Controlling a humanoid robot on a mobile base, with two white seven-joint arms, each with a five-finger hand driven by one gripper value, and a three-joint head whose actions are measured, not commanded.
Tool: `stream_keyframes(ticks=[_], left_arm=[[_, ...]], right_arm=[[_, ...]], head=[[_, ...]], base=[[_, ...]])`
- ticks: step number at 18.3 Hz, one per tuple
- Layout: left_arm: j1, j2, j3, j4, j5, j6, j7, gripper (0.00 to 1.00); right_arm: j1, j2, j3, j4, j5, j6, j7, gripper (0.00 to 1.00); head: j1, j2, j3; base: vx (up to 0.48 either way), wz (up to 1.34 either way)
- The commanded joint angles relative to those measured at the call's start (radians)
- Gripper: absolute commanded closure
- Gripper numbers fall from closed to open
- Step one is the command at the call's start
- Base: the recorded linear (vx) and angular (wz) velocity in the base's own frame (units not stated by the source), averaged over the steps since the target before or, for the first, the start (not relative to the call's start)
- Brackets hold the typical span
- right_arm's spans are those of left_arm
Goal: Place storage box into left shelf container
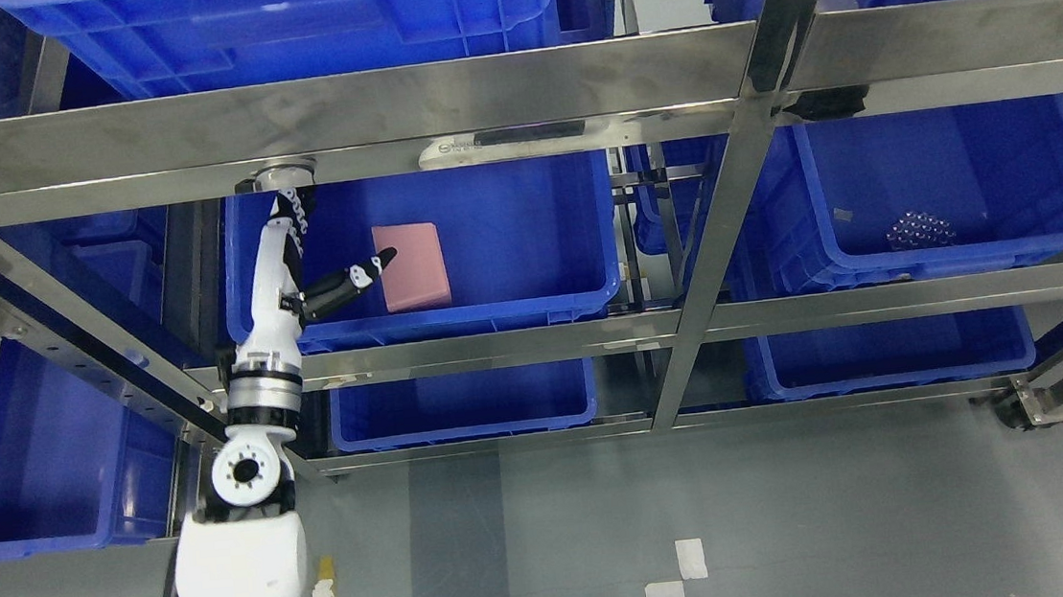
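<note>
- Storage box (412, 266), pink, lies flat inside your left shelf container (527, 241), at its left half.
- Steel shelf rail (333, 123) crosses above; another blue bin (955, 194) sits right.
- Box's long axis runs front to back.
- Left hand (338, 288) is spread, one fingertip touching the box's left edge, gripping nothing.

Left hand (297, 252) partly hidden behind shelf rail (333, 123): upper fingers cut off from sight, grip state unclear. One finger (366, 273) overlaps left edge of pink storage box (411, 266); contact cannot be judged. Small object cluster (920, 229) in blue bin right of rail too small to identify. Topmost blue bin (296, 21) above rail cut off by frame's upper edge.
</note>
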Motion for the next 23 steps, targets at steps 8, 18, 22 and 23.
stream_keyframes(ticks=[8, 18, 22, 23], left_arm=[[0.286, 0.015, -0.041, -0.411, 0.111, 0.007, 0.015, 0.00], [0.289, 0.015, -0.016, -0.411, 0.137, 0.035, 0.018, 0.00], [0.304, 0.015, -0.018, -0.411, 0.137, 0.032, 0.017, 0.00], [0.304, 0.015, -0.018, -0.411, 0.137, 0.030, 0.017, 0.00]], right_arm=[[-0.006, -0.017, -0.003, -0.017, -0.002, -0.001, 0.001, 0.00], [-0.006, -0.017, -0.003, -0.017, -0.002, -0.001, 0.001, 0.00], [-0.006, -0.017, -0.003, -0.017, -0.002, -0.001, -0.001, 0.00], [-0.006, -0.017, -0.003, -0.017, -0.002, -0.001, -0.001, 0.00]], head=[[0.0000, 0.000, 0.000], [0.0000, 0.000, 0.000], [0.0000, 0.000, 0.000], [0.0000, 0.000, 0.000]], base=[[0.000, 0.00], [0.000, 0.00], [0.000, 0.00], [0.000, 0.00]])
